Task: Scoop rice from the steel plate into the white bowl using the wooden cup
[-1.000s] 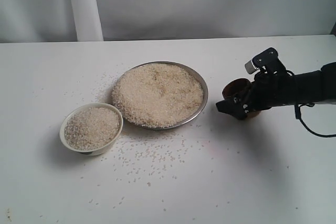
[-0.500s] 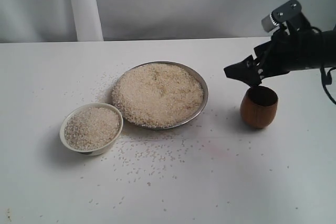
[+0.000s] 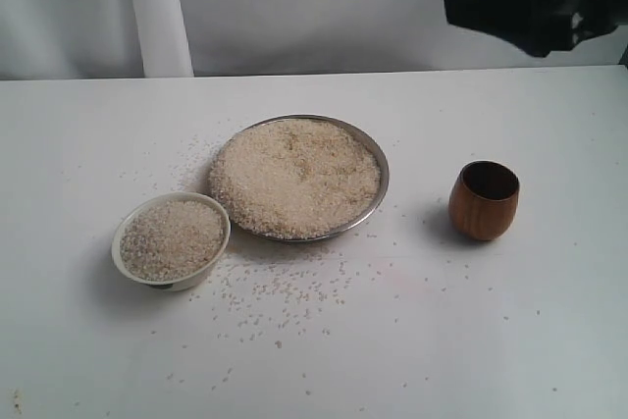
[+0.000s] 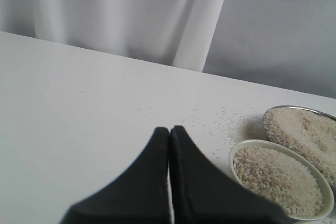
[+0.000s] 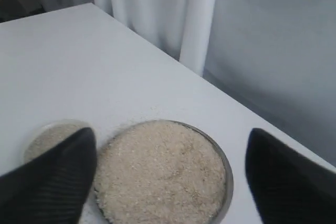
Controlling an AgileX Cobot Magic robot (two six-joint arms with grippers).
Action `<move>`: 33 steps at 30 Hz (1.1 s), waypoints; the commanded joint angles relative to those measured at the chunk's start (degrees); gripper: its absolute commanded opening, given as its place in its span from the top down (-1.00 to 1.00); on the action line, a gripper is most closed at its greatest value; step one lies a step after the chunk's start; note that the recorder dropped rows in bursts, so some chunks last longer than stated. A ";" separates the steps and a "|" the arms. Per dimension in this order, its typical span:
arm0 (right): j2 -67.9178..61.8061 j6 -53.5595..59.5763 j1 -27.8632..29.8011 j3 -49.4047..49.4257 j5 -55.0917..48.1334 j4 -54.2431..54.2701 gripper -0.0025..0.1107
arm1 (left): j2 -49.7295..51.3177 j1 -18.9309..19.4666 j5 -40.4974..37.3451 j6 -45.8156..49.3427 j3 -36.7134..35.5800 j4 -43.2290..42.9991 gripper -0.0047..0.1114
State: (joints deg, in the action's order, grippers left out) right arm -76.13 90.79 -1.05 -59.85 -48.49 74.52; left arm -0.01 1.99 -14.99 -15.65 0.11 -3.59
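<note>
Most of the rice (image 3: 294, 174) sits heaped in the plate (image 3: 383, 182), roughly mid-table, piled up to about rim level. A smaller heap fills the bowl (image 3: 118, 245), which stands just beside the plate on its front-left in the exterior view, so close the two look like they're almost touching. There's also a good mess of loose grains on the table (image 3: 442, 340), mostly in front of the plate and bowl, plus a few behind the plate's left edge.

The cup (image 3: 484, 200) stands upright on the table to the right of the plate, clearly apart from it, nothing touching it. Its inside just reads as dark, so I can't tell if there are any grains in there.

The right gripper (image 5: 170, 145) is up in the air at the top right of the exterior view, well clear of the cup. Its fingers (image 5: 52, 177) are spread wide with nothing between them; from its own camera you look between them down at the plate of rice.

The left gripper (image 4: 169, 129) isn't in the exterior view at all. On its wrist camera the two black fingers are pressed together, nothing pinched in them, above bare table with the bowl and plate off to one side.

White curtain (image 3: 157, 12) behind everything.
</note>
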 commanded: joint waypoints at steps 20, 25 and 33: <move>22.56 -15.53 0.40 0.04 -21.03 -3.90 0.69 | 0.01 -0.26 0.17 -0.14 -0.11 0.11 0.92; 23.18 -15.78 0.40 0.04 -21.47 -3.69 0.69 | 0.01 -0.26 0.17 -0.14 -0.11 0.11 0.92; 23.18 -11.82 0.40 0.04 -15.56 -3.82 0.69 | 0.01 -0.26 0.17 -0.14 -0.11 0.11 0.92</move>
State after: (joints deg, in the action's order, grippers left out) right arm -53.30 76.40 -1.05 -59.85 -68.91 70.75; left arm -0.01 1.99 -14.99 -15.65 0.11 -3.59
